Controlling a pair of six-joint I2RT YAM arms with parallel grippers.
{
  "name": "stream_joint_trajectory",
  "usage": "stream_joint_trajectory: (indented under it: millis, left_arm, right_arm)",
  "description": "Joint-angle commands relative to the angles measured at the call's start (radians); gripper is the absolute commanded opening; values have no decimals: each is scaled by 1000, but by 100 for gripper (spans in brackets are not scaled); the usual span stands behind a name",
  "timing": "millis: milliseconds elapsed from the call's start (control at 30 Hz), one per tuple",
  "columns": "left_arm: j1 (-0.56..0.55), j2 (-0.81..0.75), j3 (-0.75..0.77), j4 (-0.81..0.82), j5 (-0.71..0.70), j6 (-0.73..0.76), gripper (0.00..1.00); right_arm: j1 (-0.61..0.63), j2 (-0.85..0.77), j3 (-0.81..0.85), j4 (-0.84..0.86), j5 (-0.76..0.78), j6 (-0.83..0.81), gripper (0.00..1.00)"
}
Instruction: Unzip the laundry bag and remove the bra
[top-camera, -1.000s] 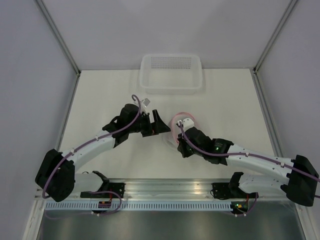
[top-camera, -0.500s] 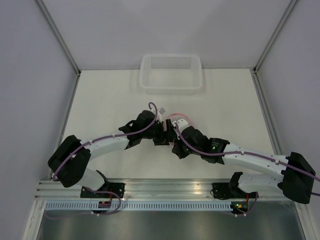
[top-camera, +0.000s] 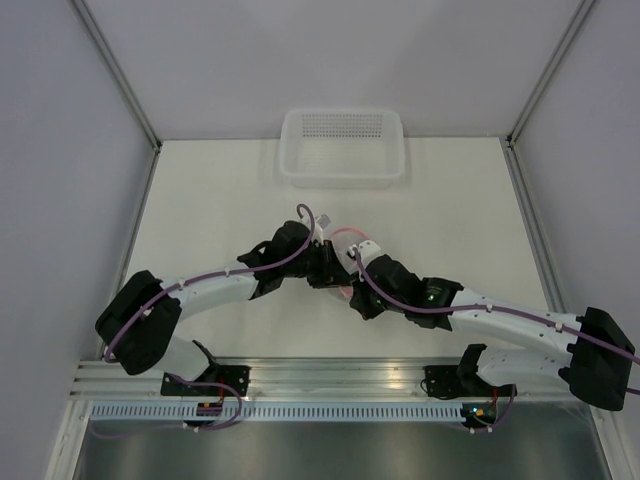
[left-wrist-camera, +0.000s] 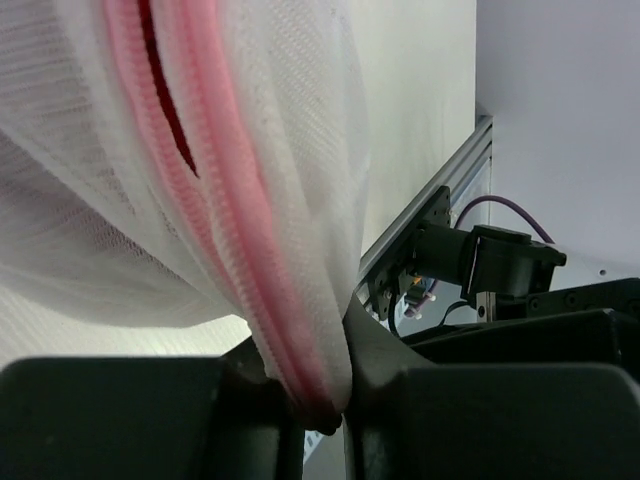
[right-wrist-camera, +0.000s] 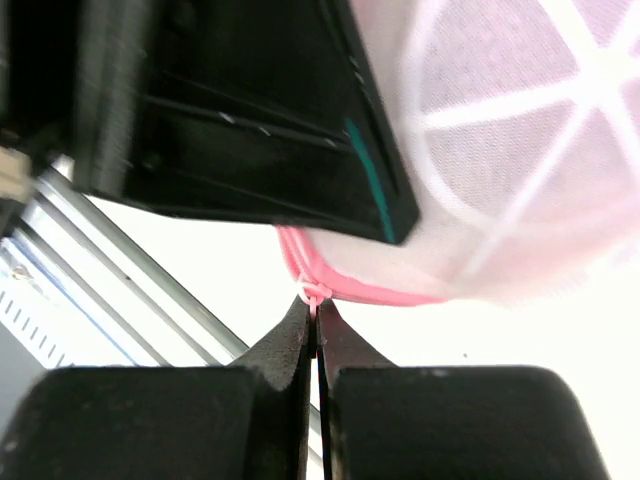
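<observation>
Laundry bag: a small dome-shaped laundry bag (top-camera: 347, 243) of translucent white mesh with pink zipper trim sits mid-frame in the top view. It is on the white table (top-camera: 220, 200), caught between the two gripper heads.
Left gripper: the left gripper (left-wrist-camera: 318, 408) is at the bottom centre of its wrist view. Its black fingers (left-wrist-camera: 130, 420) are drawn nearly together and pinch a fold of mesh and the pink zipper trim (left-wrist-camera: 215, 200).
Zipper: the trim runs from the upper left of that view down into the fingers. A narrow gap beside it shows something dark red, too little to identify.
Right gripper: the right gripper (right-wrist-camera: 315, 325) is at the bottom centre of its own view. Its jaws are pressed together, nipping a small pink tab (right-wrist-camera: 313, 293) at the lower edge of the trim.
Right wrist view: the bag fills the upper right and the left gripper's black body fills the upper left.
Basket: a clear rectangular plastic basket (top-camera: 343, 178) stands at the top centre of the top view, well apart from the bag.
Rail: an aluminium rail (top-camera: 340, 375) runs along the bottom.
</observation>
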Motion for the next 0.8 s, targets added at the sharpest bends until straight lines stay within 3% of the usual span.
stream_joint_trajectory:
  millis: [0, 267, 567, 767]
  left_arm:
    - [13, -22, 34, -5, -12, 39, 18]
    - [49, -63, 15, 20, 45, 97, 19]
    - [106, -40, 58, 31, 263, 235, 21]
    - [184, 30, 150, -12, 308, 315, 22]
  right_arm:
    - [2, -36, -22, -76, 56, 3, 0]
    - [2, 20, -26, -194, 217, 58, 0]
    - [-6, 165, 53, -269, 463, 151, 0]
    - [-6, 70, 73, -249, 462, 138, 0]
